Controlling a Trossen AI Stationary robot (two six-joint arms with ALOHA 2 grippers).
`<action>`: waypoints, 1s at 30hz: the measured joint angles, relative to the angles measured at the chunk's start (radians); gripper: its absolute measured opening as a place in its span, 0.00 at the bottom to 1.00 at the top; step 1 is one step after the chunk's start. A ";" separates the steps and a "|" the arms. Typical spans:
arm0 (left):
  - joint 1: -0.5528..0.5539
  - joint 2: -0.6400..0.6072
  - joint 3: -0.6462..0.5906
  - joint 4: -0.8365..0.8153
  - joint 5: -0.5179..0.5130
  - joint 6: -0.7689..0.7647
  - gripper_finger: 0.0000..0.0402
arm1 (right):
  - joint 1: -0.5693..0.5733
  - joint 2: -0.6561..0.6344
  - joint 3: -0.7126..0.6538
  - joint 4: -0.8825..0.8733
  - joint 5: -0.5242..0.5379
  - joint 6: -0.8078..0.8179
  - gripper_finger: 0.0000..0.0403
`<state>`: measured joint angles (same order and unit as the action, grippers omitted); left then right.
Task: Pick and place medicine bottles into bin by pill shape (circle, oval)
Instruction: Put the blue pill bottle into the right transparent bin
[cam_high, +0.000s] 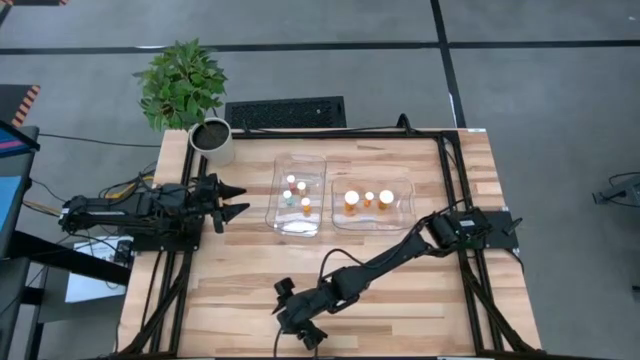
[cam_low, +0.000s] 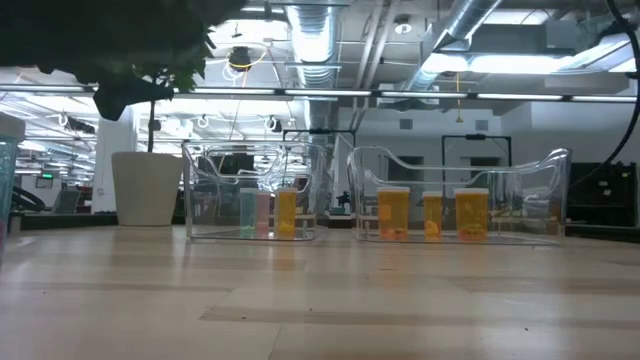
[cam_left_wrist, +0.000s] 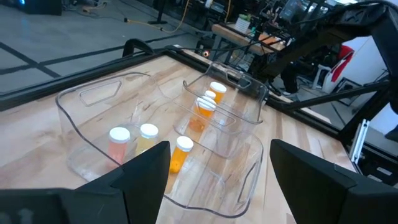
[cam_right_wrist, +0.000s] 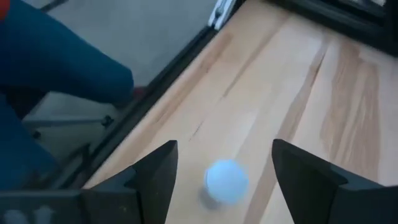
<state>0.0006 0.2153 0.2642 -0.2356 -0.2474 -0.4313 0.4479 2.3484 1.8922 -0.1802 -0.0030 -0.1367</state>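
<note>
A small bottle with a round white cap (cam_right_wrist: 226, 182) stands upright on the table close to its near edge. My right gripper (cam_right_wrist: 224, 155) is open above it, with one finger on either side of the cap and apart from it. In the high view my right gripper (cam_high: 308, 333) hides this bottle. The left clear bin (cam_high: 297, 195) holds several small bottles (cam_left_wrist: 148, 134). The right clear bin (cam_high: 372, 200) holds three orange bottles (cam_low: 432, 215). My left gripper (cam_high: 238, 201) is open and empty, level, just left of the left bin (cam_left_wrist: 93, 124).
A white plant pot (cam_high: 212, 140) stands at the far left corner. The black table frame (cam_right_wrist: 155, 93) runs along the edge beside the lone bottle, with a blue shape (cam_right_wrist: 56, 68) beyond it. Bare wood (cam_high: 230, 290) lies in front of the bins.
</note>
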 joint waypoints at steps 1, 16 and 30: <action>0.000 0.000 0.000 0.000 0.000 0.000 0.67 | -0.002 -0.001 0.002 0.009 -0.001 0.000 0.67; 0.000 0.000 0.000 -0.008 -0.001 0.000 0.67 | -0.018 -0.003 0.002 -0.016 -0.009 0.005 0.67; 0.000 0.001 0.000 -0.021 -0.003 0.000 0.67 | -0.019 -0.003 0.002 -0.022 -0.024 0.031 0.67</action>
<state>0.0006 0.2161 0.2642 -0.2569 -0.2501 -0.4309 0.4294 2.3459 1.8938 -0.2022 -0.0269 -0.1055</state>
